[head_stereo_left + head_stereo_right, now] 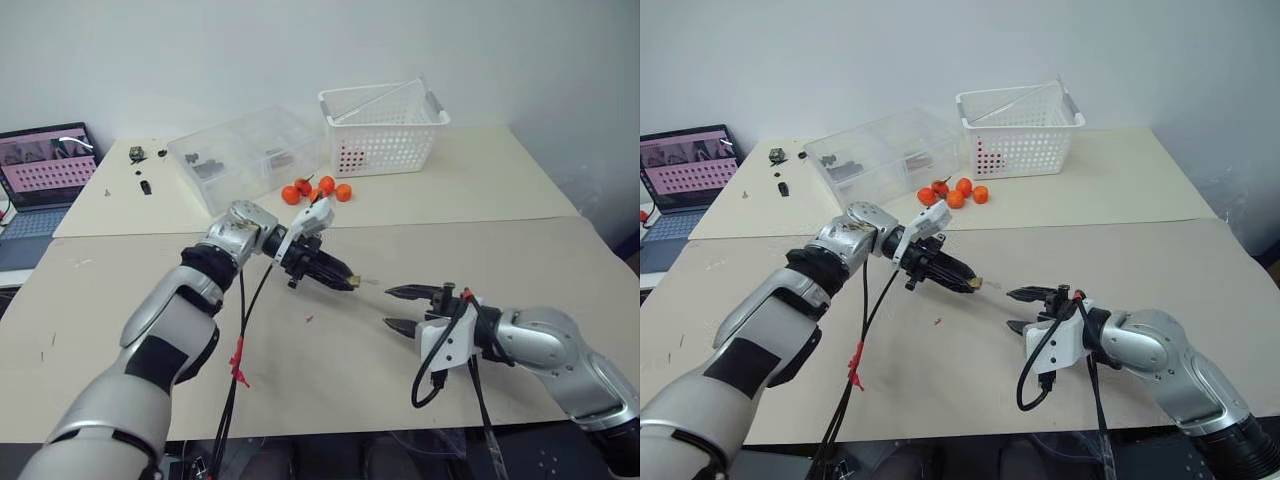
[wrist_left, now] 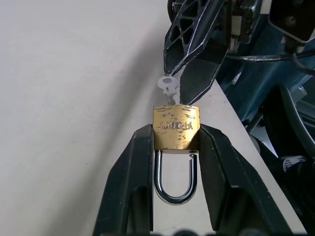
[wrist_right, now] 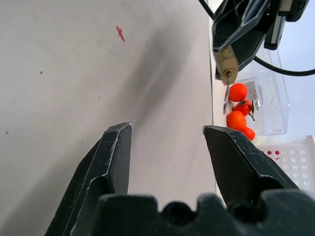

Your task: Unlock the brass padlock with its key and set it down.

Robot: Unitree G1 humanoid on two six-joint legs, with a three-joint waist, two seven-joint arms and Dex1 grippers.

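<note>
My left gripper [image 1: 343, 279] is shut on the brass padlock [image 2: 176, 132], held above the middle of the table. Its black fingers [image 2: 133, 187] clamp the golden body from both sides, and the silver shackle [image 2: 174, 184] points back between them. The key [image 2: 168, 85] sticks out of the padlock's far end with its silver head free. My right gripper [image 1: 389, 307] is open just to the right of the key, and nothing is between its fingers [image 3: 115, 152]. From the right wrist view, the padlock [image 3: 225, 61] hangs ahead with the key [image 3: 226, 98] below it.
Several small oranges [image 1: 316, 188] lie behind the grippers. Behind them stand a white basket [image 1: 383, 128] and a clear plastic box [image 1: 245, 155]. A laptop [image 1: 45, 170] sits at the far left, with small dark parts [image 1: 140, 160] beside it. Cables hang from both arms.
</note>
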